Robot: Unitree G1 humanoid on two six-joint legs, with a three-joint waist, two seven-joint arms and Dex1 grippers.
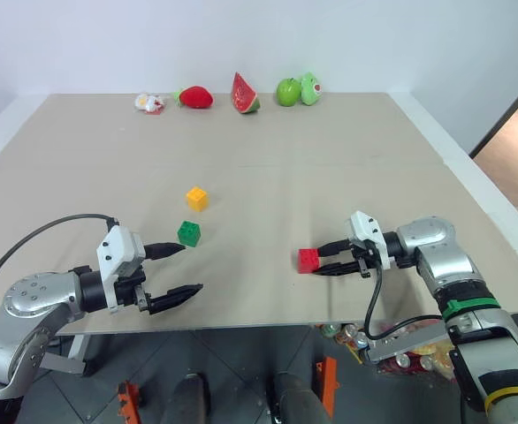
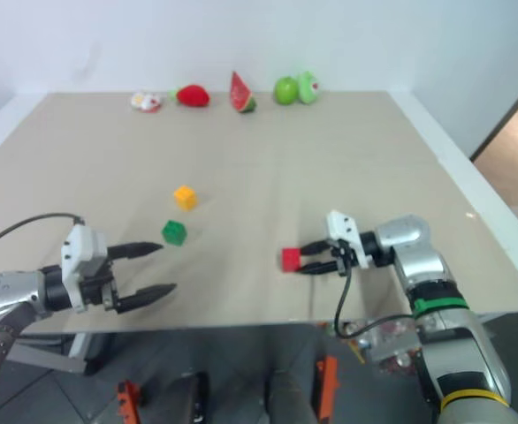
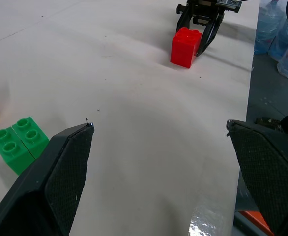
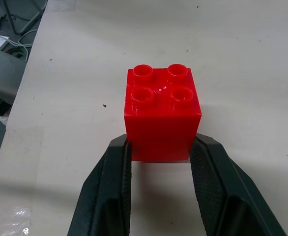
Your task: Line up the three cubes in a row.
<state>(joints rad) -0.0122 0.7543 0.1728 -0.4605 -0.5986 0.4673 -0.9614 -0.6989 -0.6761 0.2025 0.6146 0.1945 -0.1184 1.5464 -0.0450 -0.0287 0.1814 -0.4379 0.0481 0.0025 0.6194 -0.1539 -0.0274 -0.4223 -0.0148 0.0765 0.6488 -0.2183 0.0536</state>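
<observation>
Three cubes: yellow-orange, green and red, all sat on the tan table (image 1: 347, 150), not in one straight row
Yellow-orange cube (image 1: 196, 198): stood left of the table's middle, farther from the robot than the green one and close to it, though not touching
Green cube (image 1: 188, 232): rested just nearer the robot than the yellow-orange cube, studs up, a little beyond the tip of the left gripper's upper finger and apart from it
Red cube (image 1: 308, 261): lay to the right of the other two and well apart from them, near the table's front edge, studs up, its lower half between the right gripper's fingers
Left gripper (image 1: 175, 270): hovered over the table's front left part with its two black fingers spread wide and nothing between them; it pointed roughly toward the right, across the table
Right gripper (image 1: 328, 259): reached in from the right, pointing left, its fingers pressed against two opposite sides of the red cube; the right wrist view showed both pads (image 4: 115, 167) flat against the cube's sides
Toy fruits: a strawberry (image 1: 195, 97), a watermelon slice (image 1: 244, 94) and a green apple (image 1: 287, 92) were lined along the table's far edge, well away from the cubes
Small white and red item (image 1: 150, 103): sat left of the strawberry; what it was could not be told
</observation>
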